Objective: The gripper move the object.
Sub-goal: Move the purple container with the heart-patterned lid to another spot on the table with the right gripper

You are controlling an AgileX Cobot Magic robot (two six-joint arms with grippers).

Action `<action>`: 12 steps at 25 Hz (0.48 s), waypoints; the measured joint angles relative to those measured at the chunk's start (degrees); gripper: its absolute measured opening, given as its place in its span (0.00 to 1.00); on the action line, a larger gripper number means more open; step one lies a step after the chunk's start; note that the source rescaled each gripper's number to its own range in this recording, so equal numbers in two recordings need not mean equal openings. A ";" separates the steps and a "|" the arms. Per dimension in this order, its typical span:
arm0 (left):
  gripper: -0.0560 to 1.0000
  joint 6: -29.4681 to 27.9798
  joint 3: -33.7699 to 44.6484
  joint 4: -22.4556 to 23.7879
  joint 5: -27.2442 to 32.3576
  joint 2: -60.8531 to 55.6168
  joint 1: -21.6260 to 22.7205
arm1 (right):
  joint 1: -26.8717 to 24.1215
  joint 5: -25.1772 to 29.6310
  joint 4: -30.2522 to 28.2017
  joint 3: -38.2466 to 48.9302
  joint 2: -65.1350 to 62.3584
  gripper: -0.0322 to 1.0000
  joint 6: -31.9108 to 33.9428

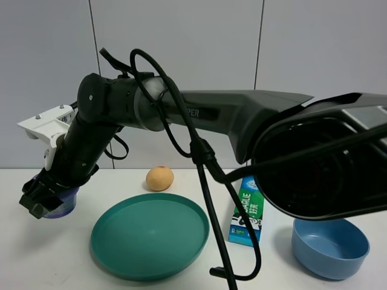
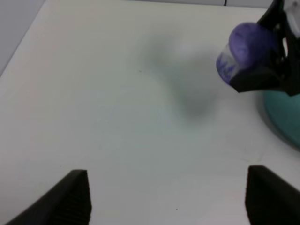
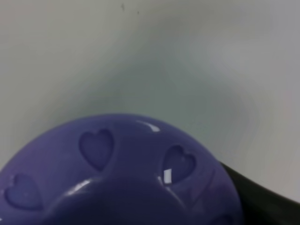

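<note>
Half the job looks done: the black right gripper (image 1: 42, 196), reaching across, is clamped on the small squat tub with a glossy lilac plastic lid (image 2: 246, 44) pressed with heart shapes, at nine o'clock of the smooth teal round plate (image 1: 150, 232). Carrying and setting down remain. The left gripper (image 2: 171, 197), ribbed dark fingers (image 2: 75, 201) spread wide, holds nothing.

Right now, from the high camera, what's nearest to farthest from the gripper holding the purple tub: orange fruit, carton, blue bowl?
From the right gripper, holding the purple tub, far left:
1. Orange fruit, back, left of centre.
2. Carton, right of centre.
3. Blue bowl, far right.
</note>
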 joint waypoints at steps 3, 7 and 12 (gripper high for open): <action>1.00 0.00 0.00 0.00 0.00 0.00 0.00 | 0.00 -1.06 -0.30 0.00 1.32 0.03 -0.06; 1.00 0.00 0.00 0.00 0.00 0.00 0.00 | 0.00 -3.08 -0.34 0.00 3.25 0.03 -0.06; 1.00 0.00 0.00 0.00 0.00 0.00 0.00 | 0.00 -4.69 0.17 0.00 4.14 0.03 -0.06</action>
